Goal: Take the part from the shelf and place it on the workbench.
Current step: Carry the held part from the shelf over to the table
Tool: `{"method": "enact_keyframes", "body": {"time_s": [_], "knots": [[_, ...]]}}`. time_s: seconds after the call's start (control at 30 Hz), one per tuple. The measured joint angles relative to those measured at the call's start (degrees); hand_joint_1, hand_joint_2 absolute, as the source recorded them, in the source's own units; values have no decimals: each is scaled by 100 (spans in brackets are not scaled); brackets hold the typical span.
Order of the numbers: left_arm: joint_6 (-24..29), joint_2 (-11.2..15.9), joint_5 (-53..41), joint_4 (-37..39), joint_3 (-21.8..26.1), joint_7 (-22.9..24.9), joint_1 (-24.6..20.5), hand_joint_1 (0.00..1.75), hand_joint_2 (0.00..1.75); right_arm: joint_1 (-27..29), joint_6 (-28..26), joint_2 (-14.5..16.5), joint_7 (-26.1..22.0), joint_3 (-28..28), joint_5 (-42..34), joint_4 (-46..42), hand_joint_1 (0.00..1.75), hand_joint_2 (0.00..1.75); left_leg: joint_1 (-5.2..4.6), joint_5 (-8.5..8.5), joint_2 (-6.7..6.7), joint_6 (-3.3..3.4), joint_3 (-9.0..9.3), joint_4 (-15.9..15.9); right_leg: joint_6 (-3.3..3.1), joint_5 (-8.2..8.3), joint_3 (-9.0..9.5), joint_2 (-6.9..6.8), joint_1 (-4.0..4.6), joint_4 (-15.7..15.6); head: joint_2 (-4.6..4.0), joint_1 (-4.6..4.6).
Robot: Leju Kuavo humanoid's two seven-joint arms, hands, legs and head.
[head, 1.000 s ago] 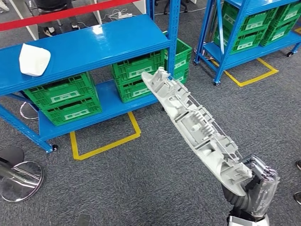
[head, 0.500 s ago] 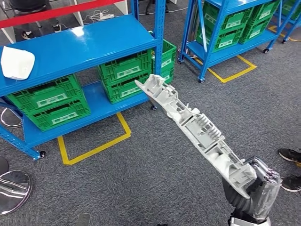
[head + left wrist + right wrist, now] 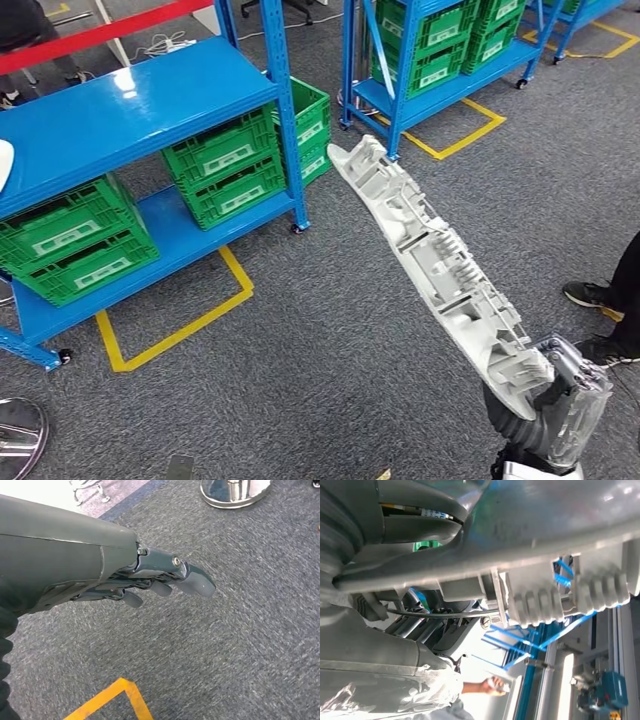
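Observation:
A long grey ribbed plastic part (image 3: 434, 265) stretches from the lower right toward the shelves, held up over the carpet. My right hand (image 3: 562, 410) grips its near end at the bottom right of the head view. The same part (image 3: 554, 540) looms close in the right wrist view, with my right hand (image 3: 376, 630) wrapped under it. My left hand (image 3: 158, 580) hangs over the grey carpet, its fingers stretched out straight and holding nothing.
A blue shelf (image 3: 128, 110) with green crates (image 3: 223, 165) stands at the left, a second blue rack (image 3: 423, 60) with crates behind. Yellow floor markings (image 3: 177, 325) lie below. A person's shoes (image 3: 596, 300) are at the right edge. A chrome base (image 3: 234, 490) stands on the carpet.
The camera has turned to the right, so the shelves slid left in the picture. The part stays in my right hand. A person's leg and shoes have come further in at the right.

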Motion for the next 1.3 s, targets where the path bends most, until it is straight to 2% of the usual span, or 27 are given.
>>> {"method": "enact_keyframes", "body": {"time_s": [0.03,0.07,0.13,0.17,0.2,0.27,0.33,0.37,0.43,0.47,0.5,0.53,0.57,0.63,0.67,0.7,0.77,0.83,0.9,0.97,1.0,1.03,1.07,1.1,1.17,1.23,1.3], "knots": [[-1,2,-1,0,1,-1,2,0,175,8,1,6,-4,-20,-12,-3,175,175,-5,127,-11,31,18,-68,-1,1,4,54,11,0,0,2],[-1,4,-2,0,2,-2,2,0,175,13,1,10,-7,-39,-22,-4,175,175,-15,338,-40,70,131,-333,-2,1,13,109,18,1,0,2],[-2,8,-7,0,4,-5,-4,0,175,17,1,14,-10,-67,-37,-13,175,175,-39,739,-189,157,450,-1056,2,1,22,208,28,6,0,2],[-2,9,-10,0,4,-7,-9,0,175,18,1,14,-14,-81,-41,-24,175,175,-47,825,-254,184,574,-1336,11,5,10,249,32,12,0,1],[-3,9,-11,0,4,-9,-18,0,175,21,0,15,-17,-98,-49,-36,175,175,-50,840,-293,198,636,-1491,29,14,-12,284,34,16,0,2],[-3,6,-13,0,4,-11,-34,0,175,38,0,16,-24,-137,-64,-62,175,175,-42,817,-258,201,664,-1597,82,36,-60,339,35,11,0,5],[-3,0,-13,0,7,-13,-42,0,175,61,0,16,-26,-172,-74,-86,175,175,-21,864,-184,223,677,-1673,131,-59,-157,260,37,133,0,17],[-4,-4,-14,0,8,-14,-42,0,175,63,0,16,-28,-184,-76,-96,175,175,-12,887,-139,237,683,-1710,153,-191,-263,178,37,337,0,27],[-7,-6,-16,0,9,-16,-33,0,175,60,-1,16,-35,-197,-80,-104,175,175,-18,899,-48,256,678,-1721,200,-553,-583,15,17,1031,0,44],[-8,-7,-17,0,10,-16,-26,0,175,63,-1,16,-38,-200,-82,-104,175,175,-22,899,4,257,675,-1718,227,-677,-729,-22,3,1354,0,45],[-8,-8,-17,0,11,-16,-21,0,175,72,-1,16,-40,-203,-83,-104,175,175,-24,898,54,256,674,-1717,253,-708,-802,-44,-12,1528,0,45],[-8,-10,-17,0,13,-16,-20,0,175,80,0,16,-40,-204,-84,-104,175,175,-22,895,101,251,673,-1715,276,-632,-768,-63,-28,1485,0,45],[-8,-13,-17,0,14,-16,-22,0,175,86,1,16,-40,-206,-84,-104,175,175,-19,890,140,243,676,-1711,296,-471,-620,-98,-46,1226,0,45],[-9,-17,-17,0,15,-16,-27,0,175,85,2,16,-40,-209,-85,-106,175,175,-31,867,204,196,683,-1684,318,-179,-191,-263,-67,441,0,50],[-10,-16,-17,0,15,-17,-28,0,175,82,1,16,-43,-212,-86,-110,175,175,-46,856,227,166,683,-1664,294,-108,-32,-319,-67,165,0,47],[-10,-14,-17,0,15,-18,-29,0,175,82,1,17,-46,-216,-90,-115,175,175,-62,848,246,135,684,-1647,258,-95,49,-351,-62,25,0,46],[-10,-9,-17,0,15,-20,-31,0,175,86,1,19,-54,-228,-101,-121,175,175,-63,847,293,89,684,-1631,167,-87,56,-279,-48,20,0,40],[-11,-7,-20,0,15,-20,-34,0,175,89,0,21,-56,-240,-109,-126,175,175,-35,746,239,28,653,-1533,100,-60,44,-211,-49,15,0,36],[-14,-8,-25,0,15,-20,-32,0,175,87,1,33,-60,-248,-119,-132,175,175,-11,412,87,-26,452,-1047,41,-36,31,-141,-53,8,0,25],[-18,-8,-29,0,15,-20,-20,0,175,88,1,51,-64,-255,-134,-134,175,175,-4,51,11,-33,117,-294,9,-22,9,-55,-38,10,0,21],[-22,-8,-29,0,16,-20,-14,0,175,93,1,57,-67,-262,-140,-134,175,175,-5,-6,1,-21,5,-54,-1,-17,1,-5,-27,10,0,21],[-25,-7,-30,0,16,-20,-11,0,175,99,1,61,-69,-272,-145,-134,175,175,-7,55,-7,3,-16,-12,-8,-12,-3,49,-17,11,0,21],[-31,-4,-31,0,17,-21,-11,0,175,104,1,64,-72,-284,-148,-136,175,175,-13,213,-25,37,61,-177,-11,-8,-3,102,-8,11,0,22],[-39,0,-32,0,17,-22,-13,0,175,109,1,66,-75,-294,-150,-139,175,175,-24,430,-69,80,218,-503,-11,-5,0,155,-2,11,0,22],[-60,15,-35,0,17,-28,-15,0,175,114,1,74,-90,-303,-161,-145,175,175,-47,746,-246,170,554,-1210,5,6,-8,247,5,16,0,26],[-78,27,-38,0,17,-37,-22,0,175,123,1,90,-106,-309,-178,-148,175,175,-60,799,-345,214,700,-1546,41,27,-48,315,5,24,0,23],[-86,27,-39,0,17,-42,-32,0,175,130,2,100,-110,-314,-185,-148,175,175,-63,781,-321,215,708,-1587,64,42,-76,342,1,27,0,19]]}}
